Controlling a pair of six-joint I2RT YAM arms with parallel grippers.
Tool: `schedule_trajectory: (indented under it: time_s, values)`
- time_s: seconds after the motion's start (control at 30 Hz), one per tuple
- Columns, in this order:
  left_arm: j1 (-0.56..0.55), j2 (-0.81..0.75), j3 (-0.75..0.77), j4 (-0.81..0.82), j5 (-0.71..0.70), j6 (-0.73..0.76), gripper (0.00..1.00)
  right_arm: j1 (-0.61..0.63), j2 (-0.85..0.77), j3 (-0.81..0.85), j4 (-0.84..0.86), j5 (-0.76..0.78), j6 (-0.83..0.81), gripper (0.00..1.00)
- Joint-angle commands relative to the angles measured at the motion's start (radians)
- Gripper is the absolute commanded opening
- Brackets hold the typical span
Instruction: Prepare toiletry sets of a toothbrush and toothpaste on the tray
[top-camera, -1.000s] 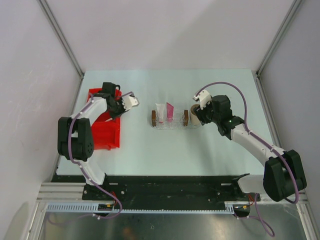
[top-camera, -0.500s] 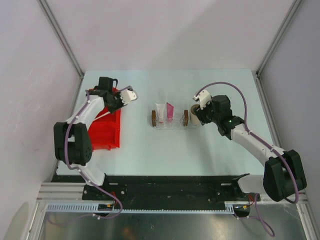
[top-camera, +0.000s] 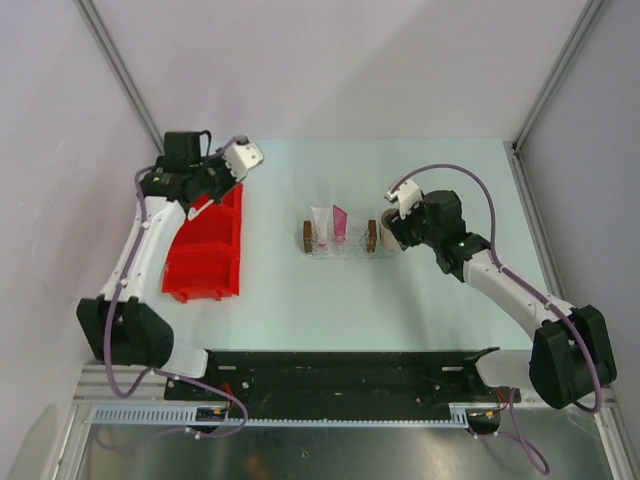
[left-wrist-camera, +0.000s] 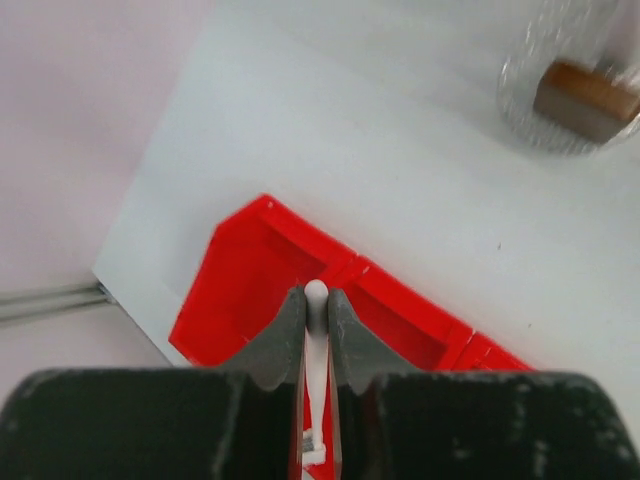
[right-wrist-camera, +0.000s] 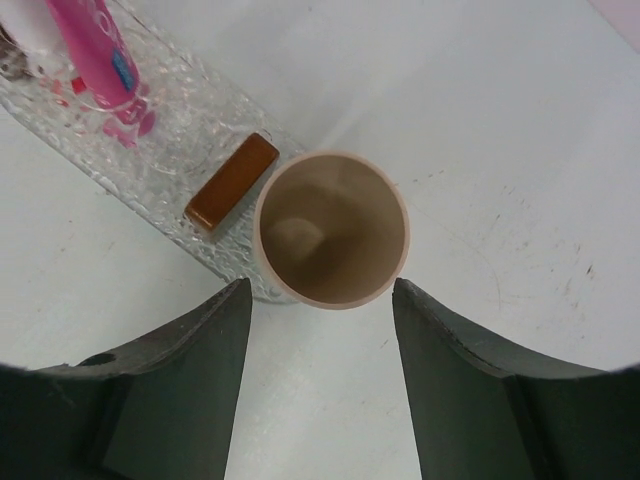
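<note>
My left gripper (top-camera: 212, 188) (left-wrist-camera: 316, 300) is shut on the thin white toothbrush (left-wrist-camera: 317, 345) and holds it above the far end of the red bin (top-camera: 205, 255) (left-wrist-camera: 240, 290). The clear tray (top-camera: 342, 250) (right-wrist-camera: 170, 135) lies mid-table with a brown block (right-wrist-camera: 232, 180) at each short end. A white tube (top-camera: 320, 225) (right-wrist-camera: 28, 28) and a magenta-pink tube (top-camera: 340, 222) (right-wrist-camera: 95, 45) lie in it. My right gripper (top-camera: 396, 232) (right-wrist-camera: 320, 300) is open, its jaws above and short of the tan paper cup (top-camera: 388, 228) (right-wrist-camera: 333, 230) without touching it.
The red divided bin sits at the table's left side, near the left edge. The cup stands against the tray's right end. The tray's left end also shows in the left wrist view (left-wrist-camera: 520, 100), far right. Frame posts rise at the back corners.
My left arm has risen and swung back-left from over the bin, carrying the toothbrush. The right arm, cup and tray have not moved.
</note>
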Motion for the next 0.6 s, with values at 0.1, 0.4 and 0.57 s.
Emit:
schedule_trajectory:
  time_s: [0.1, 0.4, 0.57]
  values:
    - [-0.001, -0.125, 0.202, 0.005, 0.316, -0.343, 0.0, -0.025, -0.082, 0.156, -0.044, -0.207, 0.055, 0.64]
    - [-0.067, -0.173, 0.275, 0.277, 0.512, -0.908, 0.0, -0.046, -0.015, 0.399, 0.107, -0.689, 0.434, 0.63]
    - [-0.11, -0.239, 0.164, 0.519, 0.443, -1.133, 0.0, 0.0, 0.057, 0.46, 0.284, -0.771, 0.663, 0.63]
